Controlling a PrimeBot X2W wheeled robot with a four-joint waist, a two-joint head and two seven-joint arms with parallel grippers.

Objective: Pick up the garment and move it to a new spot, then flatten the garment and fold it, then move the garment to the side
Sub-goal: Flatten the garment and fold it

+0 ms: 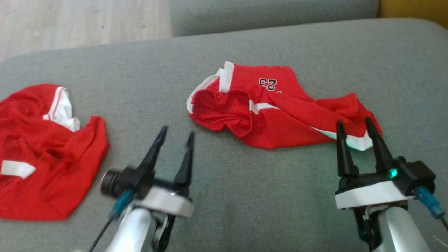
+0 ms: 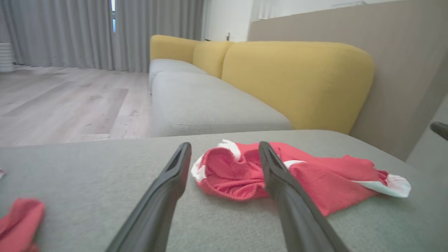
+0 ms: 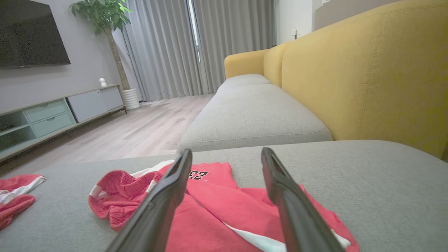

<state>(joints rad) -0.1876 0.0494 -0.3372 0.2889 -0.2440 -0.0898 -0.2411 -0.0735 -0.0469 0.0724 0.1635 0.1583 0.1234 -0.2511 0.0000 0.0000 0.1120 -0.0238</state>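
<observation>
Lying crumpled near the middle of the grey cushion [image 1: 245, 196] in the head view, the garment [image 1: 273, 112] is a pair of red shorts with white trim and an upside-down number 23. The left gripper [image 1: 176, 132] hangs over bare cushion short of the garment's bunched left end, jaws spread and empty. The right gripper [image 1: 354, 121] has its jaws spread too, its tips in front of the garment's white-edged right end, gripping nothing; whether they touch the cloth I cannot tell. A second red garment [image 1: 45, 154] lies well apart at the left edge, and wooden floor [image 1: 70, 24] shows beyond the cushion.

From the left wrist view, the gripper's two fingers [image 2: 168, 189] frame the garment's [image 2: 315, 178] bunched end, with open cushion between them and it. A yellow backrest [image 2: 297, 80] rises behind, and grey curtains [image 2: 70, 31] hang across the room.

From the right wrist view, the garment [image 3: 217, 210] spreads under and between the parted fingers [image 3: 164, 199]. Farther off stand a television [image 3: 31, 31], a low cabinet [image 3: 52, 112] and a potted plant [image 3: 101, 14].
</observation>
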